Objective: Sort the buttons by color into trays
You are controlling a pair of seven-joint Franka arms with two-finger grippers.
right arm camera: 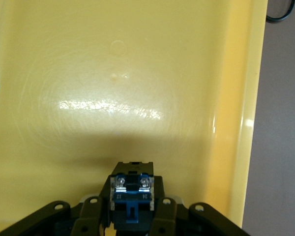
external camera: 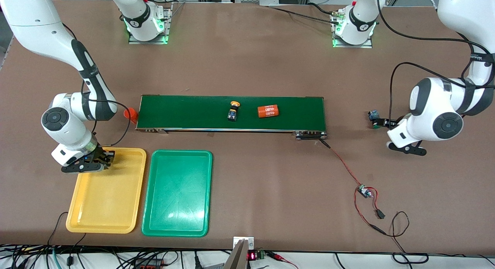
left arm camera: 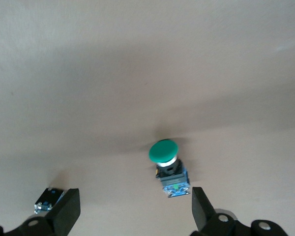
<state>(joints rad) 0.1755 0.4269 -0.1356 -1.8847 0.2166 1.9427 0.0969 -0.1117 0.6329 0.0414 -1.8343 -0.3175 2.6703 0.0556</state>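
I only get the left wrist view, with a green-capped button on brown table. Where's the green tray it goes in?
Observer: The shallow green plastic tray lies toward the right arm's end, nearer the front camera than the long dark-green conveyor belt.
Operator: What's the other arm doing?
Observer: The right gripper is over the yellow plastic tray, opening around a blue-and-black button body.
Operator: Anything on the belt?
Observer: A yellow-capped button and an orange cylinder.

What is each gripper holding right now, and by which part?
The right gripper is opening around a button's black-and-blue body, over the yellow tray. The left gripper holds nothing.
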